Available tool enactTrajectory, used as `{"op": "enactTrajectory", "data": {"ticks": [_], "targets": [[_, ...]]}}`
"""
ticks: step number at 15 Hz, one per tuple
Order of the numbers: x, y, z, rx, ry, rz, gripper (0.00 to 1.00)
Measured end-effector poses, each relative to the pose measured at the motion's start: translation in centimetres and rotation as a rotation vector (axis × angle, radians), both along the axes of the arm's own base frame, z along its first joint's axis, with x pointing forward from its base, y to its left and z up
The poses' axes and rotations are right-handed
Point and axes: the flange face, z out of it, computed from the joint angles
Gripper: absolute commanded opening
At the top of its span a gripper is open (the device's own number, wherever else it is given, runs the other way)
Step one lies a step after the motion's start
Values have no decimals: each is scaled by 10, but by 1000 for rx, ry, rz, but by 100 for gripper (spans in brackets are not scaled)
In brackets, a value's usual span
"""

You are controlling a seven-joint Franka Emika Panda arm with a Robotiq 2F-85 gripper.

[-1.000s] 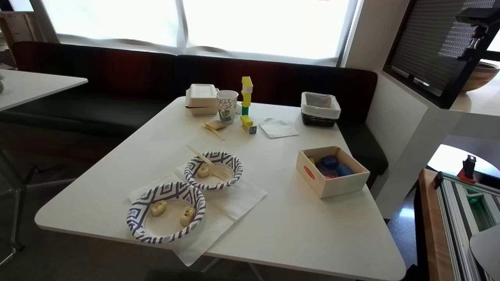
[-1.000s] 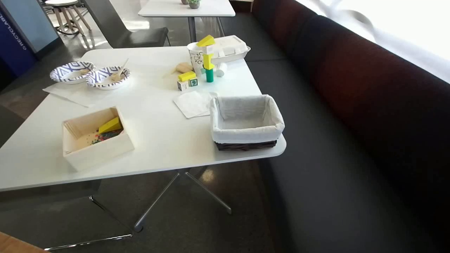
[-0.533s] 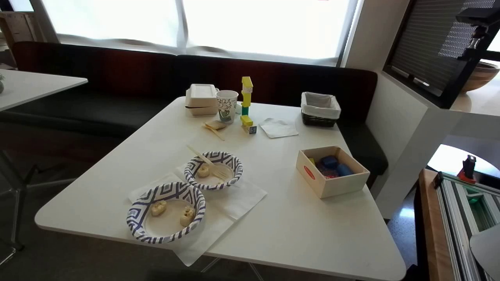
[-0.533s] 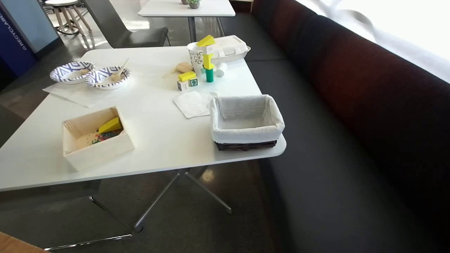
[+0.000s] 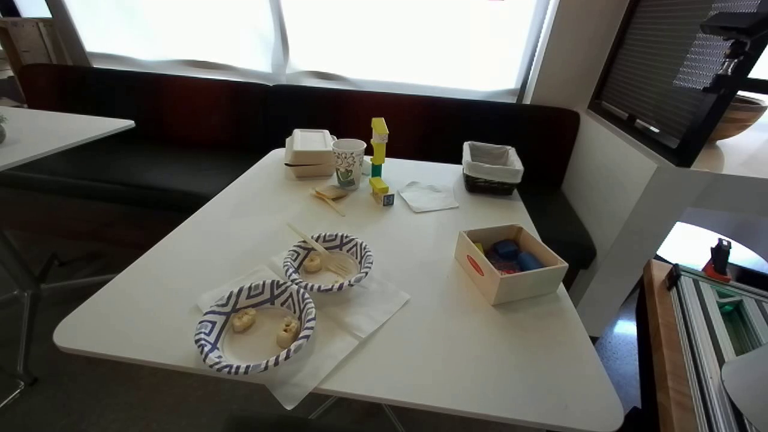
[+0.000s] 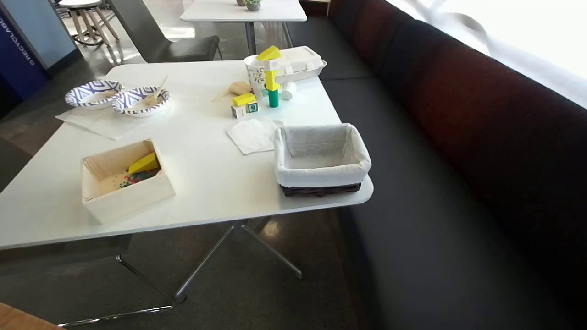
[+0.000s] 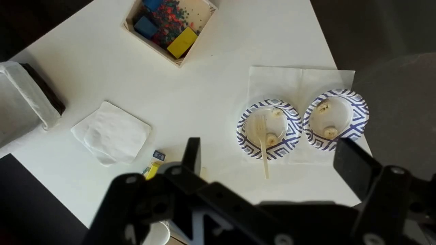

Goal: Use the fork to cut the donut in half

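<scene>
Bright windows (image 5: 408, 45) stand behind the tabletop (image 5: 432, 342) in an exterior view; the fork (image 5: 321, 248) slants across the farther patterned bowl (image 5: 345, 242), 1 of 2, near the likely donut (image 5: 312, 263), a pale round. In an exterior view the fork's handle (image 6: 162, 87) rises past the rim. In the wrist view the gripper (image 7: 269, 153) stands wide, holding nothing. Between its jaws, beyond them, lies the fork, handle toward the gripper's body, long axis crossing the closing line, which should suit a pinch.
</scene>
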Motion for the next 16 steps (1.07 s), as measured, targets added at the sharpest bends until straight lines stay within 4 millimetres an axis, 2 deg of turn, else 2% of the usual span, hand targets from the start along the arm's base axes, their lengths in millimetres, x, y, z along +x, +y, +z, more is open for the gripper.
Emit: {"op": "enactTrajectory", "data": {"ticks": [3, 6, 12, 16], "targets": [[6, 3, -4, 10, -9, 11, 100], [18, 21, -24, 48, -2, 53, 100], [48, 65, -92, 41, -53, 116, 100], [68, 76, -139, 10, -119, 131, 100]]}}
